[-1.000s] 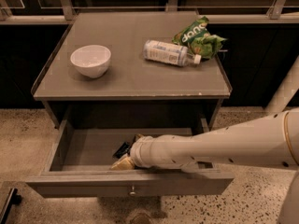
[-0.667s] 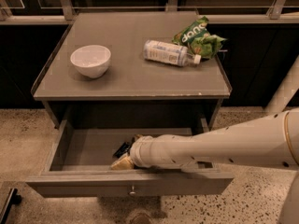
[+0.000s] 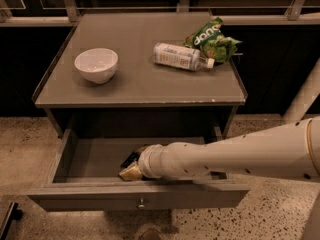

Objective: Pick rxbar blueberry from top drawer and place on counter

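Observation:
The top drawer stands pulled open below the counter. My white arm reaches in from the right, and my gripper is low inside the drawer near its front middle. A small dark flat piece, the rxbar blueberry, shows right at the gripper's tip; most of it is hidden by the gripper and arm. I cannot tell whether the gripper holds it.
On the counter stand a white bowl at the left, and a white plastic bottle lying on its side beside a green chip bag at the back right. A small round knob sits on the drawer front. Speckled floor lies around the cabinet.

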`<move>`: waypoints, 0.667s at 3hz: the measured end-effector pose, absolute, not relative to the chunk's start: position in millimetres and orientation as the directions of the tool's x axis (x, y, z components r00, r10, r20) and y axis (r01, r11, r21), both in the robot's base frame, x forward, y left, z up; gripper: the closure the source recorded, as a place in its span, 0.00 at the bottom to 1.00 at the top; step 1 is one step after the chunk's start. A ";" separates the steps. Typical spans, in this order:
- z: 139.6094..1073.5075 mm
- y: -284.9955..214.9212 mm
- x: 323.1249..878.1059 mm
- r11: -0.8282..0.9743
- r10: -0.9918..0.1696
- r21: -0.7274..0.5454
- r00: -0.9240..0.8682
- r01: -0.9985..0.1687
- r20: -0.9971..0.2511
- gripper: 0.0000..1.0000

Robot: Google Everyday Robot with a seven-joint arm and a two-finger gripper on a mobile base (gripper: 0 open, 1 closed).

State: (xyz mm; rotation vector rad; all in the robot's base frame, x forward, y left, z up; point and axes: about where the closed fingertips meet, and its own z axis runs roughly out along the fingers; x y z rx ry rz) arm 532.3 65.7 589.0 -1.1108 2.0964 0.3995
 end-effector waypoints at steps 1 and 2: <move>593.3 65.7 532.3 0.581 -0.589 -0.058 -0.370 -0.812 -0.718 1.00; 595.2 64.4 532.2 0.561 -0.580 -0.032 -0.365 -0.827 -0.728 1.00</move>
